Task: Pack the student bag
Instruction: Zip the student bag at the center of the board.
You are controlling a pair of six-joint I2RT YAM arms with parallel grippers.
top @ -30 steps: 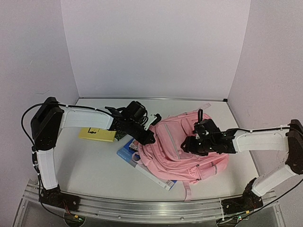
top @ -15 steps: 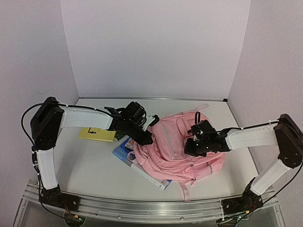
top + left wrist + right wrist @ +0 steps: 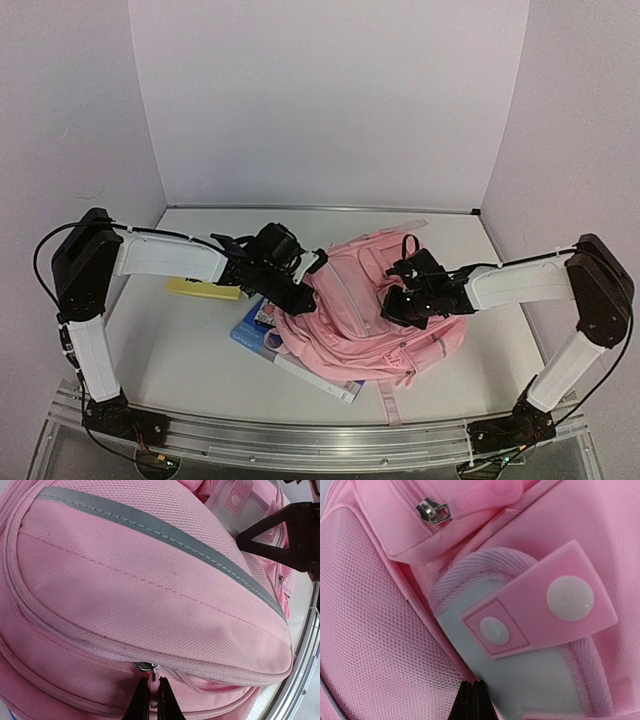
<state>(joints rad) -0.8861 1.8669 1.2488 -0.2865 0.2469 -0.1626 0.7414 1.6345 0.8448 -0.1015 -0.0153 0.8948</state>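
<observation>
The student bag point(image 3: 360, 310), a large pink backpack, lies in the middle of the table on its back. My left gripper point(image 3: 298, 300) is at the bag's left edge. In the left wrist view it point(image 3: 154, 685) is shut on the pink zipper pull point(image 3: 154, 692) just below the metal slider point(image 3: 145, 667). My right gripper point(image 3: 394, 308) rests on top of the bag. In the right wrist view it point(image 3: 474, 685) is shut, its tips pressed into the seam between the mesh pocket point(image 3: 380, 630) and a grey-white patch point(image 3: 530, 680). I see nothing held in it.
A blue book point(image 3: 262, 335) lies partly under the bag's left side. A yellow pad point(image 3: 205, 289) sits on the table under the left arm. White walls close in the back and both sides. A metal rail point(image 3: 300, 440) runs along the near edge.
The right gripper has shut and moved onto the bag. The bag, the book under it and both grippers have shifted left. The left gripper kept its hold.
</observation>
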